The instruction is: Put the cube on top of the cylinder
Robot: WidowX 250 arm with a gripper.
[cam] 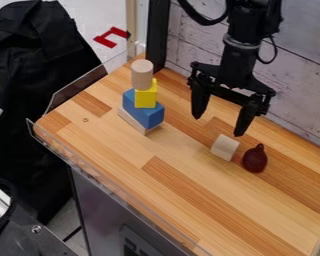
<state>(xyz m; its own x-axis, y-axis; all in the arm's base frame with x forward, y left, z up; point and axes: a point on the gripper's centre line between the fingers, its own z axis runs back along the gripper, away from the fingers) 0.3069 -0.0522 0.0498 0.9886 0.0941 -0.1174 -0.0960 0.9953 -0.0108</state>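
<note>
Wide open and empty, the hand (pixel 219 126) hangs near the cube (pixel 225 147), presumably to grip it, while the cylinder (pixel 142 76) stands upright on the yellow block (pixel 145 98), ready for stacking.

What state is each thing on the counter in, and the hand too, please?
Hand, open and empty
Cylinder, upright atop the yellow block
Yellow block, stacked on the blue block
Blue block, stacked on the pale block
Pale block, bottom of the stack
Cube, loose on the counter, not stacked
Red toy, on the counter beside the cube
</note>
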